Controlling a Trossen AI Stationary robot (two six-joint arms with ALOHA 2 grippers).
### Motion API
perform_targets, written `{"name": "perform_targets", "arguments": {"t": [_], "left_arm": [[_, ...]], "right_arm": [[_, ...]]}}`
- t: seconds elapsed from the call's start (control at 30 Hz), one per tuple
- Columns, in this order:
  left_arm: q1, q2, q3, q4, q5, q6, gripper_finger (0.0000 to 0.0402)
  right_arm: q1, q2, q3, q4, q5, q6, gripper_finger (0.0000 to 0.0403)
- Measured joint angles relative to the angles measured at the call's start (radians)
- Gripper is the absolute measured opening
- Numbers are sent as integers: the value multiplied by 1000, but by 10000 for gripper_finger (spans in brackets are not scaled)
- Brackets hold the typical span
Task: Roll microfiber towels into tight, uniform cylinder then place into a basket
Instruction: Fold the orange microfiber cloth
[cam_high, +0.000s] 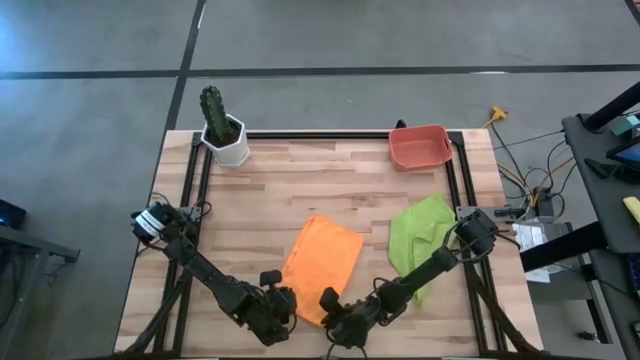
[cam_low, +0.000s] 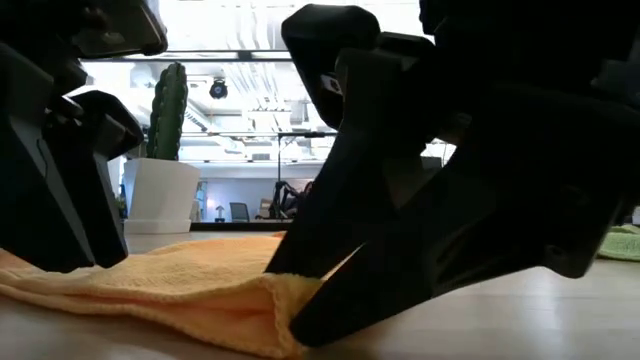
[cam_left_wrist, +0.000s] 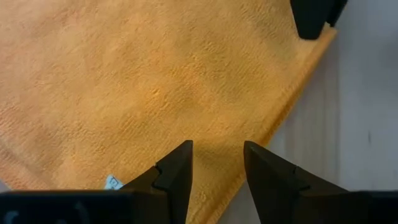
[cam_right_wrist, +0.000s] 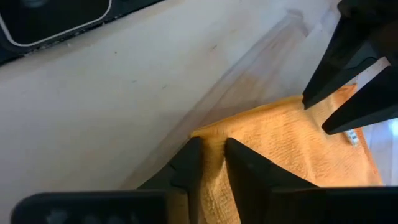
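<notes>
Right end effector (cam_high: 327, 300) low at the near edge of the wooden counter (cam_high: 330, 180), at the near corner of the orange microfiber towel (cam_high: 322, 265); left end effector (cam_high: 278, 291) just beside it at the towel's near-left edge. Orange towel spread flat mid-counter. Lime green towel (cam_high: 420, 235) crumpled to its right, partly under the right arm. Salmon-red basket (cam_high: 419, 147) at the far right edge, well apart from both towels. White pot with a green cactus (cam_high: 222, 128) at the far left corner.

Low view: right end effector down at the counter, left one just above the towel, towel edge bunched up between them, cactus pot (cam_low: 161, 190) standing behind, a sliver of green towel (cam_low: 622, 241) at the far right.

Left wrist view: left end effector (cam_left_wrist: 217, 163) open, fingers parted over the orange towel (cam_left_wrist: 137, 81) at its edge, nothing between them but cloth lying flat below; small white label (cam_left_wrist: 112, 182) showing at the hem; tip of the other arm's finger (cam_left_wrist: 313, 17) at the towel's far corner.

Right wrist view: right end effector (cam_right_wrist: 212, 148) nearly closed, pinching a raised fold at the corner of the orange towel (cam_right_wrist: 292, 143), bare counter (cam_right_wrist: 112, 106) beyond, left arm's fingers (cam_right_wrist: 351, 74) on the same towel close by.
</notes>
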Motion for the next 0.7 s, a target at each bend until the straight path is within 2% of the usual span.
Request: {"name": "perform_targets", "arguments": {"t": [0.23,0.4,0.7], "left_arm": [[1,-1,-1,-33,65,1,128],[-4,-9,3,-97,119,86,128],[-34,-61,12,-116,124,318,128]], "right_arm": [[13,-1,15,-48,-3,-3,13],[17,-17,24,-96,0,-2,9],[20,-46,23,-192,-8,44,9]]}}
